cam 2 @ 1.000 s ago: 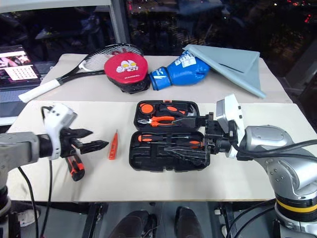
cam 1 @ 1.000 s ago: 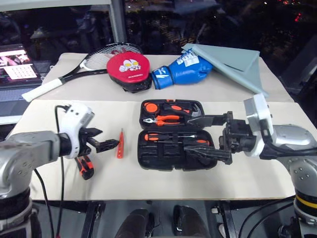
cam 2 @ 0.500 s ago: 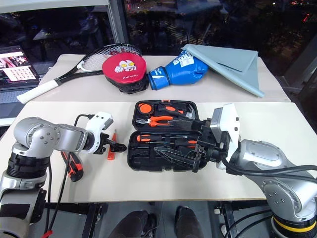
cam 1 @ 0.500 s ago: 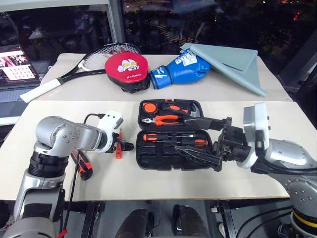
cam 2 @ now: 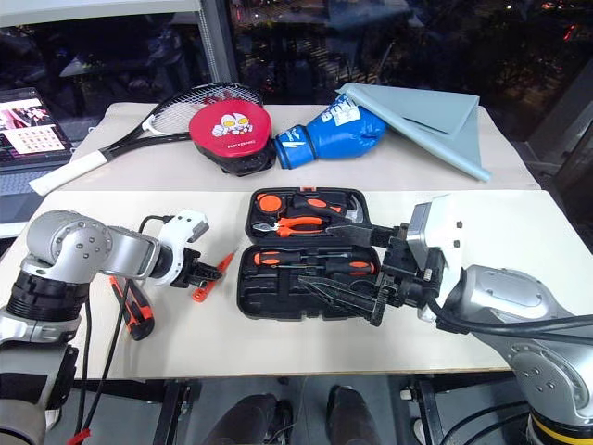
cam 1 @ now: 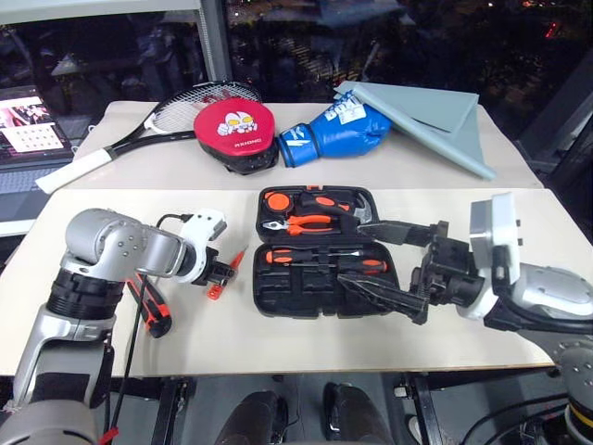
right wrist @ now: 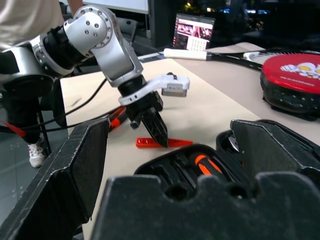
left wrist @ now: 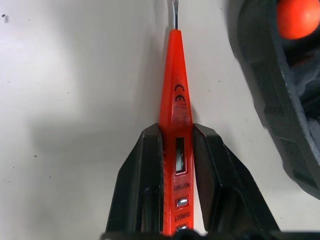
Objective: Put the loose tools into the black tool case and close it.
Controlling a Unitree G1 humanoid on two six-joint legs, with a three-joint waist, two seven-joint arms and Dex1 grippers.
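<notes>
The black tool case (cam 1: 278,295) lies open mid-table, with orange-handled pliers (cam 1: 310,222) in its far half and black-and-orange screwdrivers (cam 1: 363,265) in its near half. Just left of it, my left gripper (cam 1: 220,273) is shut on the slim orange tester screwdriver (left wrist: 176,107). The black fingers (left wrist: 142,180) clamp its handle, and its tip (cam 1: 239,255) points toward the case. The orange-and-black utility knife (cam 1: 154,313) lies on the table further left, under my left arm. My right gripper (cam 1: 352,253) hangs open above the case's right side, holding nothing.
On the table behind lie a tennis racket (cam 1: 176,116), a red round pad (cam 1: 232,132), a blue boxing glove (cam 1: 329,134) and a grey folded cloth (cam 1: 435,116). A laptop (cam 1: 28,120) sits at far left. Bare tabletop stretches in front of the case.
My left gripper moved in from the left onto the tester screwdriver, shut on it and turned it, so its tip now slants toward the case. The right gripper stayed open and nearly still.
</notes>
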